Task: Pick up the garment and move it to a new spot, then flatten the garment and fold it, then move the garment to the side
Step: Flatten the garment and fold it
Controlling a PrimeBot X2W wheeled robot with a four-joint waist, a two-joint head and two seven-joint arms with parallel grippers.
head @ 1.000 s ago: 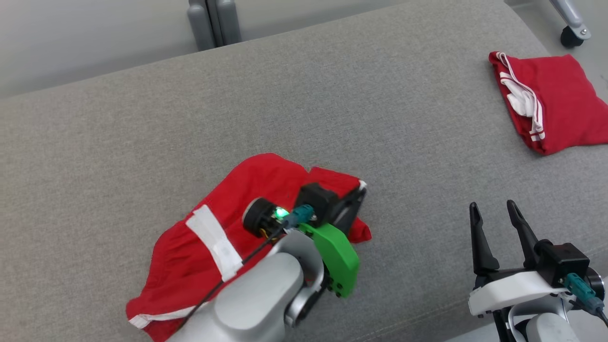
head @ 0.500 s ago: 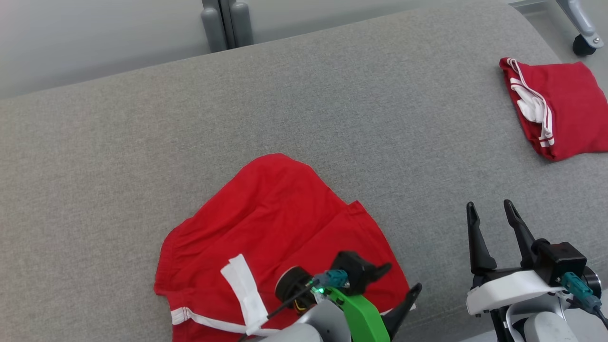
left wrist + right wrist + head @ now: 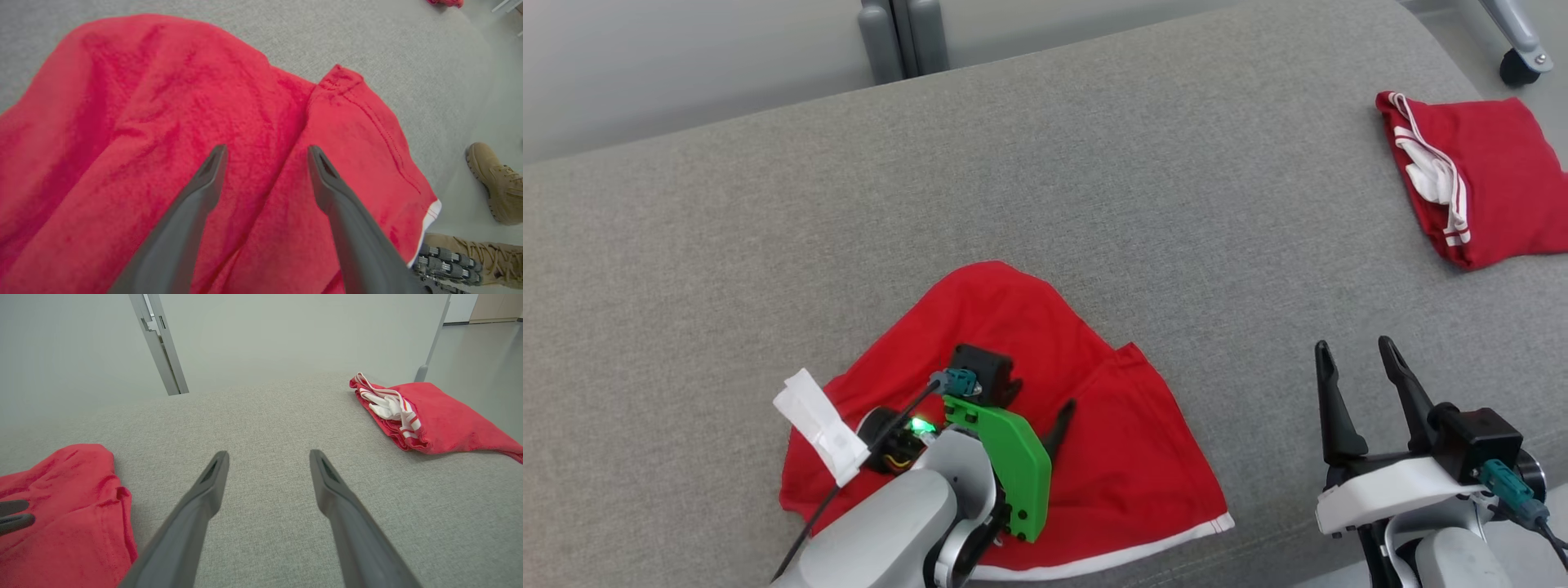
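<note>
Presently, the garment (image 3: 1143,465), red with a white hem, is found spread on the grey upholstered surface (image 3: 768,245), at its near edge. The left gripper (image 3: 265,157) is held over it, fingers parted and nothing clasped; whether the cloth is touched cannot be settled. The right gripper (image 3: 1352,347) is set well apart to the right, fingers likewise spread and empty. A folded red garment (image 3: 1494,180) is recorded at the far right. Two tan boots (image 3: 494,183) on the floor are disclosed by the left wrist view. A white tag (image 3: 821,425) at the garment's left edge is shown by the head view.
</note>
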